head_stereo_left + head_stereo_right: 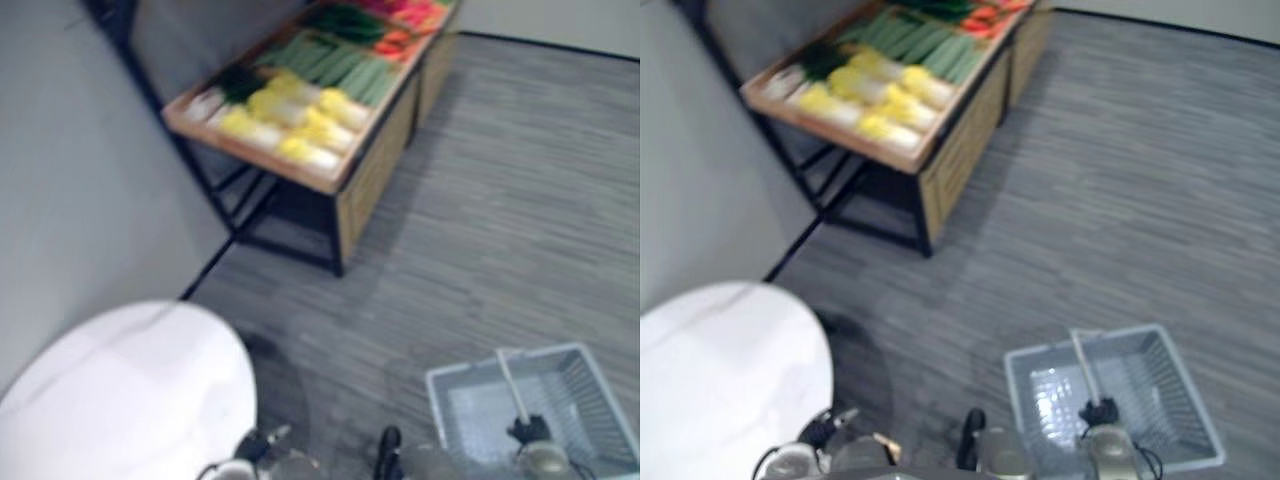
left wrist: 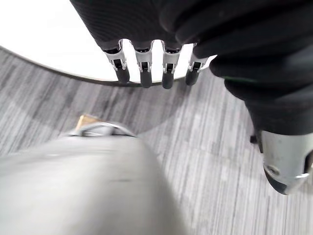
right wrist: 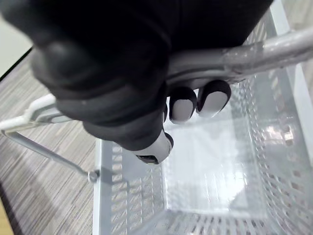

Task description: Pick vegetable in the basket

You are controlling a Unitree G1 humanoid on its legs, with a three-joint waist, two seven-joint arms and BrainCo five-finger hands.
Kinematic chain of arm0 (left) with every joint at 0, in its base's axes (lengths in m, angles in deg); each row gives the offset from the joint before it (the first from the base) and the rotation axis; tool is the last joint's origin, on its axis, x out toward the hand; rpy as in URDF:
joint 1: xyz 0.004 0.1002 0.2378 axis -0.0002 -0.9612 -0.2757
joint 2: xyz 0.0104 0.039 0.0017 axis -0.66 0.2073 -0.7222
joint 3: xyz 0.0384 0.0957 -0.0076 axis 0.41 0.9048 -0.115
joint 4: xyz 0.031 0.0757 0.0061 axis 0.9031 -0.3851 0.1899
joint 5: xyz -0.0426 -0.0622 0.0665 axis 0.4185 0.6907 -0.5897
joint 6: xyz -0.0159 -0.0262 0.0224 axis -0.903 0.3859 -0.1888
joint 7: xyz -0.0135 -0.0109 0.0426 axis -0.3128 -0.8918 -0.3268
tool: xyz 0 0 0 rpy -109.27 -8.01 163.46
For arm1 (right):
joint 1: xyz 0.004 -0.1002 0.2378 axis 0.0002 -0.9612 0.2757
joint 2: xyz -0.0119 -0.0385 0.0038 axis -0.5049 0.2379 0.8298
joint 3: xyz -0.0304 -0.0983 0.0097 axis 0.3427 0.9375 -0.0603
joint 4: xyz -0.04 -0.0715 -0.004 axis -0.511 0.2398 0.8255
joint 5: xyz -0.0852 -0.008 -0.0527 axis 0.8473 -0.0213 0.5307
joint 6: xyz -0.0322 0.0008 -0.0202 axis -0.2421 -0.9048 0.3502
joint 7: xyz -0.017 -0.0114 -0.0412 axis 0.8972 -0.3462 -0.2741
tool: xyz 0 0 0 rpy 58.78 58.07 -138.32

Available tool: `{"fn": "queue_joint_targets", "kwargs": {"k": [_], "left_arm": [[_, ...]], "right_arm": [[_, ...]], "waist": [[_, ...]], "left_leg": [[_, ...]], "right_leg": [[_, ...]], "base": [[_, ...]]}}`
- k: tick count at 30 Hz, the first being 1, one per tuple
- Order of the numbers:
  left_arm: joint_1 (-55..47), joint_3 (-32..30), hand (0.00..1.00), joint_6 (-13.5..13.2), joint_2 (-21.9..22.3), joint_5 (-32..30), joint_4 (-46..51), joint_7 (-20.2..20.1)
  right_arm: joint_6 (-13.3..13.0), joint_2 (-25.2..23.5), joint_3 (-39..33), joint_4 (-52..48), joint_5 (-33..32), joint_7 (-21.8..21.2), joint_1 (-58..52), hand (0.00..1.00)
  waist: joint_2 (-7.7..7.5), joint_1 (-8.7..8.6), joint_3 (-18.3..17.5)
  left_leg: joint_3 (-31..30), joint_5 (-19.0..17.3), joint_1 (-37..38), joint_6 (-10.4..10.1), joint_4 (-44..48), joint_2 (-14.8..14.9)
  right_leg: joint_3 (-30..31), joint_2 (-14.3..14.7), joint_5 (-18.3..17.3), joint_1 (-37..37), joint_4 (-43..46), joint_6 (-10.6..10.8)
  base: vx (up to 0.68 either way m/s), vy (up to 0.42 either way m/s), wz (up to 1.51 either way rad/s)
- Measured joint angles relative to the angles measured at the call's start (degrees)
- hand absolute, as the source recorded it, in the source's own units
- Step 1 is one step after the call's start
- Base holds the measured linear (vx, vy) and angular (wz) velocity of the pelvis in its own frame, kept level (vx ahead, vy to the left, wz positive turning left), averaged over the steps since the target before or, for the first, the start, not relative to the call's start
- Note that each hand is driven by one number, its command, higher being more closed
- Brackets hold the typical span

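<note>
Right hand (image 3: 122,88) curled round handle (image 3: 254,51) of basket (image 3: 122,205) (empty); left hand (image 2: 142,68) slack, holding nothing; vegetables (image 1: 300,120) well apart on stand (image 1: 370,170), unpicked.

It looked like a grocery shop, at the produce section. A long wooden stand (image 1: 375,165) on a black frame stood against the grey wall (image 1: 60,150), its tilted top split into trays of sorted vegetables: pale yellow cabbages (image 1: 300,120) laid in rows at the near end, then long green stalks (image 1: 345,62), then red and orange produce (image 1: 398,42) farther back. A grey plastic mesh basket (image 1: 592,392) with a carrying handle, the kind shoppers use, hung low over the grey plank floor (image 1: 520,200), well apart from the stand.
</note>
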Motion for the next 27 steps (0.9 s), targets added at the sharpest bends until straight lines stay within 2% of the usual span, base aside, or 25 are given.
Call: {"fn": "queue_joint_targets", "kwargs": {"k": [1,2,3,4,5,6,7,9,10,11,12,13,14,15,17,20,21,22,23,24,25,26,27], "left_arm": [[-0.1,0.0,0.00,-0.1,0.3,0.2,0.1,0.1],[0.0,0.0,0.00,-0.2,0.5,0.3,0.4,0.4],[0.1,0.0,0.00,-0.2,0.6,0.3,0.4,0.4],[0.1,0.0,0.00,-0.2,0.6,0.4,0.4,0.4],[-0.2,-0.1,0.00,-0.5,0.6,0.4,0.5,0.5],[-0.4,-0.1,0.00,-0.5,0.6,0.4,0.5,0.5],[-0.6,-0.1,0.00,-0.5,0.4,0.4,0.4,0.5],[0.0,0.0,0.00,-0.6,0.5,0.4,0.9,0.4],[0.1,0.5,0.00,-0.6,0.6,0.3,1.4,0.2],[0.0,0.7,0.00,-0.4,-0.1,0.4,1.2,0.3],[0.0,0.8,0.00,-0.4,-0.1,0.4,1.0,0.3],[-0.8,1.2,0.00,-0.4,-0.4,0.4,0.8,0.3],[-1.1,2.2,0.00,-0.4,-0.7,0.4,0.7,0.3],[-1.2,3.3,0.00,-0.4,-1.2,0.5,0.8,0.3],[-0.7,3.7,0.00,-0.4,-1.4,1.1,1.0,0.4],[1.4,3.7,0.00,-0.4,-1.4,1.5,1.3,0.4],[2.8,3.7,0.00,-0.4,-1.2,1.5,1.4,0.4],[3.0,3.8,0.00,-0.4,-1.1,1.5,1.4,0.4],[3.2,3.8,0.00,-0.4,-1.2,1.5,1.4,0.4],[3.2,3.7,0.00,-0.4,-1.4,1.4,1.4,0.4],[3.2,3.7,0.00,-0.4,-1.4,1.4,1.2,0.4],[3.1,4.0,0.00,-0.5,-1.0,1.3,0.4,0.2],[3.6,4.3,0.00,-0.6,-0.8,1.1,-0.2,-0.1]], "right_arm": [[0.0,0.4,-0.1,0.0,-0.1,-0.3,-0.2,1.00],[0.2,0.5,-0.4,0.3,-0.2,-0.1,-0.2,1.00],[0.2,0.4,-0.5,0.4,-0.3,-0.1,-0.5,1.00],[0.2,0.3,-0.5,0.5,-0.3,-0.1,-0.9,1.00],[0.2,0.2,-0.4,0.6,-0.3,-0.3,-1.4,1.00],[0.2,0.1,0.0,0.8,-0.3,-0.3,-1.6,1.00],[0.2,-0.5,1.5,1.3,0.0,-0.4,-2.0,1.00],[0.1,-0.7,2.2,1.5,0.1,-0.8,-2.5,1.00],[0.1,-1.0,2.1,1.6,0.4,-1.2,-2.5,1.00],[0.1,-1.2,2.1,1.9,0.5,-1.4,-2.2,1.00],[0.1,-1.2,2.2,2.3,0.6,-1.4,-1.7,1.00],[0.1,-1.2,2.1,2.8,0.6,-1.5,-1.2,1.00],[0.1,-1.3,2.2,3.4,0.5,-1.5,-1.1,1.00],[0.3,-1.3,2.2,4.0,0.5,-1.6,-1.3,1.00],[0.2,-1.3,2.3,4.1,0.5,-1.6,-0.6,1.00],[0.1,-1.5,3.5,4.1,0.4,-1.7,0.8,1.00],[0.0,-1.5,3.1,4.1,0.4,-1.6,1.2,1.00],[0.0,-1.5,2.6,4.1,0.4,-1.6,1.5,1.00],[0.0,-1.6,2.0,4.0,0.3,-1.6,1.9,1.00],[0.1,-1.6,1.3,4.0,0.3,-1.6,1.8,1.00],[0.2,-1.6,1.0,4.0,0.3,-1.6,1.8,1.00],[0.2,-1.4,0.1,3.9,0.4,-1.7,1.7,1.00],[0.2,-1.4,-0.7,3.9,0.5,-1.6,2.6,1.00]], "waist": [[0.20,0.08,-0.1],[0.48,0.40,-0.3],[1.02,0.97,-0.6],[1.47,1.21,-0.8],[2.47,1.67,-1.2],[2.83,2.30,-1.4],[2.92,2.72,-1.9],[1.19,2.21,-2.4],[-0.20,2.45,-2.4],[-1.12,2.59,-2.3],[-1.09,2.53,-2.3],[-0.77,2.35,-2.2],[-0.74,1.97,-2.1],[-0.65,0.76,-2.0],[-0.71,0.47,-2.1],[-0.42,-0.78,-1.9],[-0.12,-0.77,-1.5],[-0.08,-0.77,-1.2],[-0.20,-1.03,-0.7],[-0.96,-1.50,-0.3],[-1.33,-1.84,-0.1],[0.25,-2.37,0.2],[1.49,-1.98,0.3]], "left_leg": [[-2.0,0.2,-1.0,-0.3,-4.5,-1.5],[-5.5,1.0,-2.1,-1.0,-13.7,-4.0],[-8.0,3.0,-2.8,-1.3,-21.0,-5.4],[-8.8,4.2,-3.1,-1.6,-23.8,-5.6],[-10.4,7.3,-3.2,-2.6,-26.9,-5.4],[-10.8,9.1,-2.3,-2.8,-26.5,-5.1],[-10.7,10.2,-0.8,-0.6,-25.9,-5.9],[-9.8,8.3,0.1,0.8,-25.7,-7.5],[-8.9,7.3,1.2,1.9,-26.3,-8.9],[-6.8,6.8,3.9,2.6,-28.1,-9.9],[-6.0,6.5,5.2,2.9,-28.8,-9.9],[-4.8,6.6,8.2,3.7,-30.0,-9.9],[-4.6,6.1,10.3,4.4,-30.5,-9.9],[-5.2,5.5,12.4,4.9,-31.1,-10.1],[-5.5,4.7,14.6,4.8,-32.7,-9.8],[-7.6,3.2,14.8,3.5,-33.5,-7.8],[-8.4,1.8,15.5,2.5,-33.8,-6.3],[-8.5,1.4,16.4,1.8,-34.3,-5.7],[-9.6,0.0,18.0,0.3,-34.9,-4.8],[-10.6,-1.4,20.1,-1.0,-35.7,-4.2],[-11.2,-2.3,21.2,-1.8,-36.3,-3.6],[-12.0,-3.3,22.8,-1.2,-36.3,-1.4],[-13.3,-1.6,22.5,-1.5,-33.7,0.0]], "right_leg": [[1.7,0.0,0.1,-0.1,-0.1,0.2],[5.2,0.1,0.2,-0.1,-0.5,0.6],[7.5,0.3,0.5,0.9,-1.8,1.1],[8.4,0.6,0.9,1.1,-2.6,1.7],[10.5,1.7,1.5,2.3,-4.0,2.6],[12.0,2.3,1.6,2.8,-4.4,2.9],[15.4,2.4,1.7,5.0,-5.9,4.2],[16.6,0.7,0.1,4.2,-4.1,6.1],[17.9,-0.8,-2.4,2.4,0.5,7.6],[18.6,-1.7,-3.6,-0.4,8.4,10.0],[18.4,-1.9,-3.6,-2.2,13.0,10.4],[17.6,-2.3,-2.5,-5.4,22.3,12.4],[15.6,-3.4,-2.4,-6.9,27.8,13.4],[10.9,-6.0,-3.6,-7.7,31.6,11.4],[6.7,-7.6,-4.9,-9.4,29.8,9.5],[4.7,-5.7,-3.8,-11.1,14.2,9.6],[4.3,-4.9,0.3,-12.0,4.2,9.3],[4.2,-4.9,2.6,-12.3,0.5,9.5],[4.2,-5.5,6.7,-13.0,-5.3,10.4],[4.3,-7.2,8.7,-14.0,-7.3,11.1],[3.6,-7.8,12.1,-14.1,-6.0,11.3],[2.1,-6.4,15.7,-14.6,-1.1,10.3],[1.9,-5.0,12.6,-16.3,3.8,6.1]], "base": [[0.14,0.180,-1.70],[0.14,0.210,-1.61],[0.19,0.250,-1.60],[0.22,0.253,-1.51],[0.17,0.177,-1.21],[0.30,0.288,-1.51],[0.27,0.249,-1.03],[0.22,0.213,-0.57],[0.23,0.198,-0.54],[0.27,0.209,-0.60],[0.26,0.196,-0.58],[0.21,0.153,-0.33],[0.23,0.126,0.04],[0.20,0.068,0.22],[0.26,0.022,0.15],[0.35,-0.121,0.28],[0.39,-0.212,0.23],[0.51,-0.303,0.29],[0.48,-0.335,0.37],[0.49,-0.373,0.46],[0.52,-0.415,0.55],[0.52,-0.395,0.29],[0.61,-0.454,0.14]]}}
